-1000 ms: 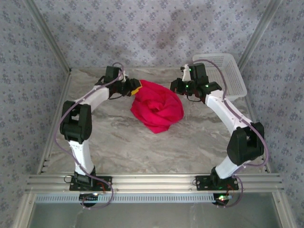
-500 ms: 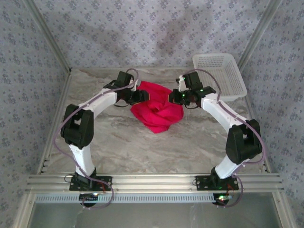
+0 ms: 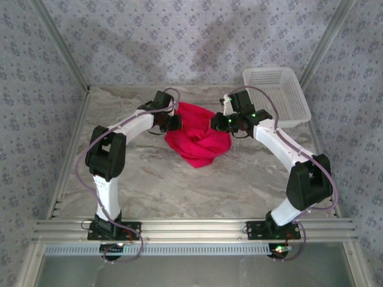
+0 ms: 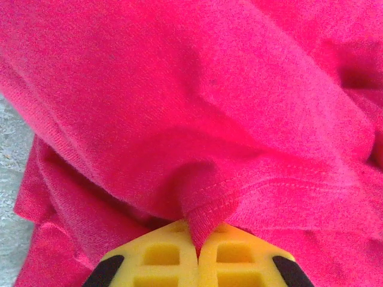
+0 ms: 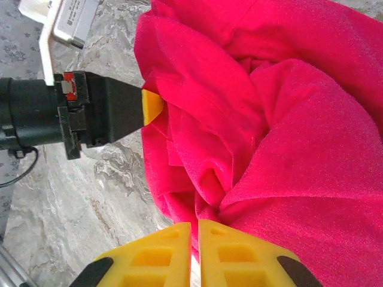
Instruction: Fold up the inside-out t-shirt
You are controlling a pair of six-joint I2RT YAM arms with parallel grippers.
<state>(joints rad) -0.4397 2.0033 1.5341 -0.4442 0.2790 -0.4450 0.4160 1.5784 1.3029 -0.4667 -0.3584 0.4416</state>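
Both arms have swung inward onto the crumpled bright red fabric t-shirt (image 3: 200, 140), heaped far back on the marbled table (image 3: 179, 185), left claw (image 4: 197, 251) clamped on a hem fold, right claw (image 5: 194, 239) slightly open above its edge, seemingly ready to spread it.

red t-shirt (image 3: 197, 140): 1 | white basket (image 3: 278, 98): 1 | left end effector (image 4: 197, 238) + right end effector (image 5: 195, 232): 2 | table (image 3: 179, 185): 1

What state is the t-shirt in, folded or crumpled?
Crumpled: the t-shirt lies in a bunched, twisted heap on the table, not flattened.
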